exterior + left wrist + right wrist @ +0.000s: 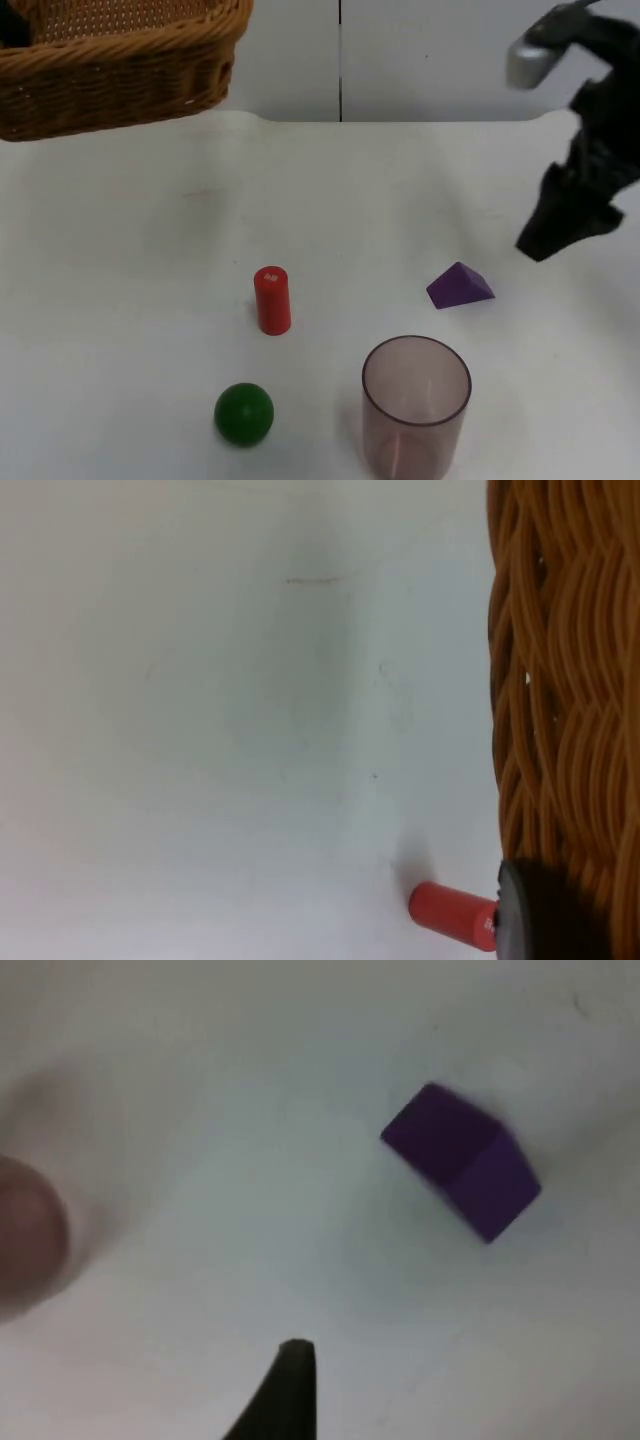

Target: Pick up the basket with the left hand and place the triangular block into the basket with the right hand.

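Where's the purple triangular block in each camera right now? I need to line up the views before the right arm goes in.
Top view: purple triangular block on the white table, right of the red cylinder, below the right gripper.
Left wrist view: not in it; basket and red cylinder are.
Right wrist view: block on the table.
Shared landmark: the translucent cup, seen blurred at.

No readable text, label, brand or number stands anywhere; the red cylinder (272, 299) bears a small white mark on top, too small to read.
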Tool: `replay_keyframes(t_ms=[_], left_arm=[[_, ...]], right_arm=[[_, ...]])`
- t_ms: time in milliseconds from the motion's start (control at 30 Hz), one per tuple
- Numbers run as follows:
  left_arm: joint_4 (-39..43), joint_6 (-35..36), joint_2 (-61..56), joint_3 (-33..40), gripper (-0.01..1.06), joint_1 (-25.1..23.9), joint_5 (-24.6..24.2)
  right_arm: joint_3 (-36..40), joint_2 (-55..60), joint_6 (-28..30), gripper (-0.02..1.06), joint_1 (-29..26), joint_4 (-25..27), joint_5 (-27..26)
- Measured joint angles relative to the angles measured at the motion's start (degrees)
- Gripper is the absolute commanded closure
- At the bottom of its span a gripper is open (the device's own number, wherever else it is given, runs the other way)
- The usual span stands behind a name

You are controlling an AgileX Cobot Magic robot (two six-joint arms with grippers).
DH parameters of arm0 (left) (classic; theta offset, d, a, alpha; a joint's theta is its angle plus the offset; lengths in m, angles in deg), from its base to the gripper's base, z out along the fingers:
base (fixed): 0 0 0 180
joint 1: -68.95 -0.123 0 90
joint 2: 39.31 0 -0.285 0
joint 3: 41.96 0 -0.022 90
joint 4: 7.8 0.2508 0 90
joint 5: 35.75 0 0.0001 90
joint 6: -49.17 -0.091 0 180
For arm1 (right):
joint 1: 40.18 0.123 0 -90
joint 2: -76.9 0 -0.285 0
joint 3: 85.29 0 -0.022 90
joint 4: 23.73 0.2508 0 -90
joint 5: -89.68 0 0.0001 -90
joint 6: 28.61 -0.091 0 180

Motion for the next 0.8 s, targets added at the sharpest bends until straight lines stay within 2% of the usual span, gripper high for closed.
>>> replay_keyframes(t_ms=[100, 233, 433, 800], left_arm=[[0.0, -0.2, 0.0, 0.0, 1.05, 0.0, 0.0], [0.0, -0.3, 0.0, 0.0, 1.05, 0.0, 0.0], [0.1, -0.3, 0.0, 0.0, 1.05, 0.0, 0.0], [0.5, -0.3, 0.0, 0.0, 1.05, 0.0, 0.1]], right_arm=[[-4.1, 4.6, 1.4, 0.16, 0.8, -2.4, 0.0], [-11.8, 13.4, 1.8, 0.16, 2.9, -8.1, 1.3], [-18.4, 20.9, 3.8, 0.16, 4.7, -7.2, 3.1], [-19.5, 23.3, 4.2, 0.16, 5.4, -6.7, 4.5]])
